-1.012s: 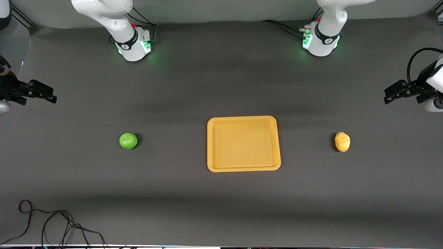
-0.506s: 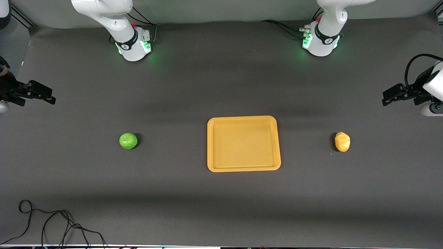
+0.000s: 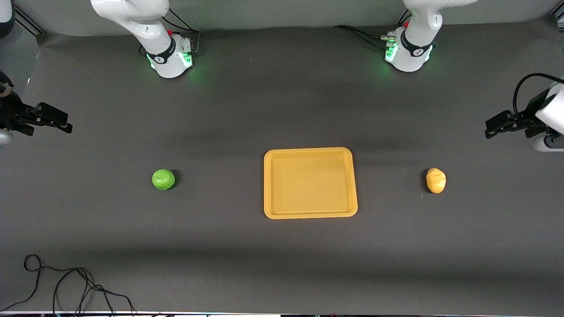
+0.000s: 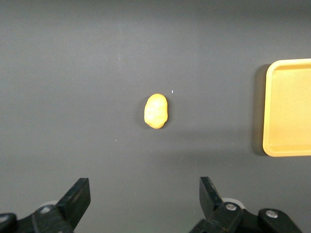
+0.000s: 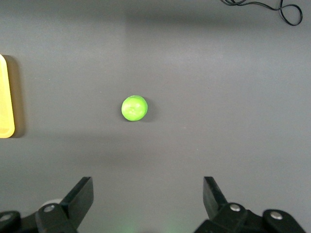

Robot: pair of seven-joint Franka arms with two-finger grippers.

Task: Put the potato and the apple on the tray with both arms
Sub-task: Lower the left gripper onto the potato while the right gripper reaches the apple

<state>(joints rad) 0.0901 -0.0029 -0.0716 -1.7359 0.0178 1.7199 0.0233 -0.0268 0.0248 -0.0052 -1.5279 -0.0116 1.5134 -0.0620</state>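
From the front camera I saw the tray (image 3: pixel 310 183) lying flat near the middle of the dark table (image 3: pixel 282 264), with nothing on it. The apple (image 3: pixel 163 179) sat at the tray's nine o'clock, toward the right arm's end of the table, well apart from the tray. The potato (image 3: pixel 435 180) sat at the tray's three o'clock, toward the left arm's end, also well apart from it.

The right gripper (image 3: pixel 61 123) hung over the table edge at roughly ten o'clock from the apple. The left gripper (image 3: pixel 490 130) hung at roughly two o'clock from the potato. From this camera I could not judge how wide either gripper stood.

The wrist cameras settled that. In the left wrist view, the left gripper (image 4: pixel 143 196) was spread wide and held nothing, with the potato (image 4: pixel 156 111) on the table under it and one end of the tray (image 4: pixel 289 108) showing. In the right wrist view, the right gripper (image 5: pixel 148 194) was equally wide and held nothing, with the apple (image 5: pixel 134 108) under it and a sliver of tray (image 5: pixel 6 99) at the edge.

The table covering was matte dark grey. A loose black cable (image 3: pixel 66 286) lay coiled near the front camera at the right arm's end; the right wrist view also caught that cable (image 5: pixel 267 8).
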